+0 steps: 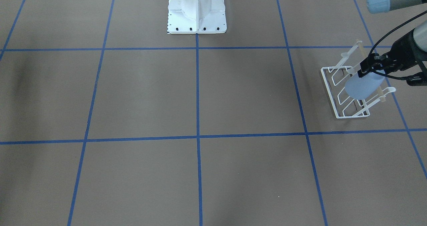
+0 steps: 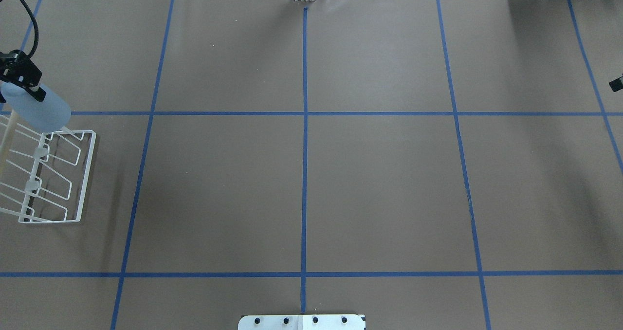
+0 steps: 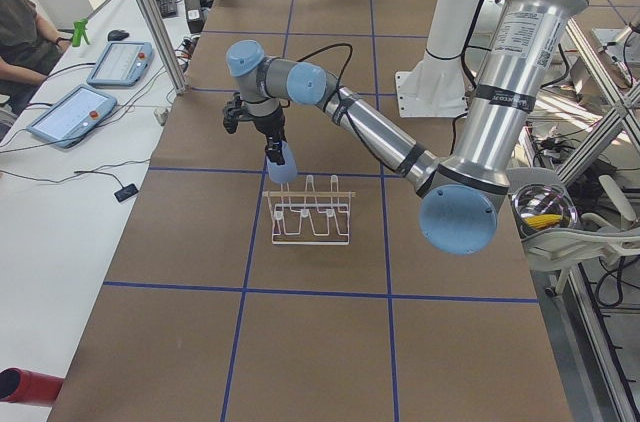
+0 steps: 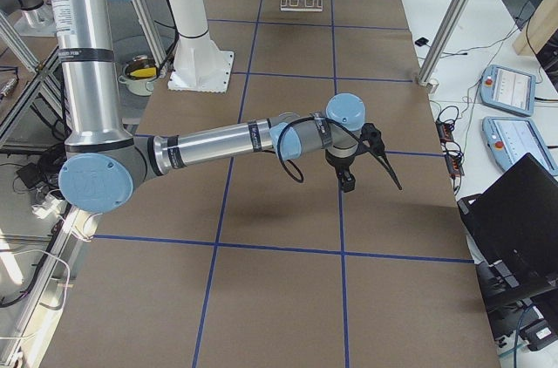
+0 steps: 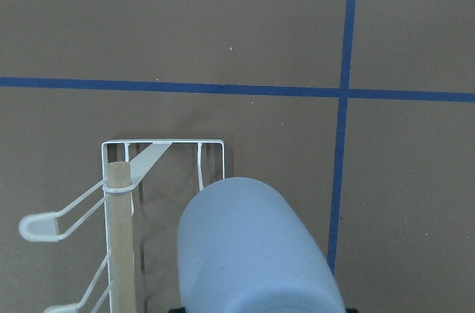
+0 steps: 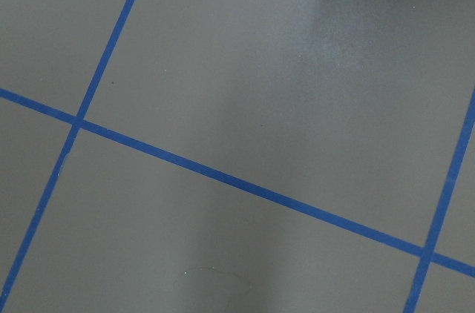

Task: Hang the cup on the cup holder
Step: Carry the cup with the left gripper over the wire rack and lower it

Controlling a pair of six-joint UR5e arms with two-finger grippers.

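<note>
The light blue cup is tilted in my left gripper, which is shut on its near end. The cup hangs over the end of the white wire cup holder, close above its slanted loops and next to the wooden rod. The overhead view shows the same gripper, cup and holder at the table's far left edge. The left wrist view shows the cup from behind. My right gripper hovers over bare table; I cannot tell whether it is open.
The white robot pedestal stands at the middle of the robot's side of the table. Blue tape lines grid the brown table top. A person and tablets are at a side table beyond the far edge.
</note>
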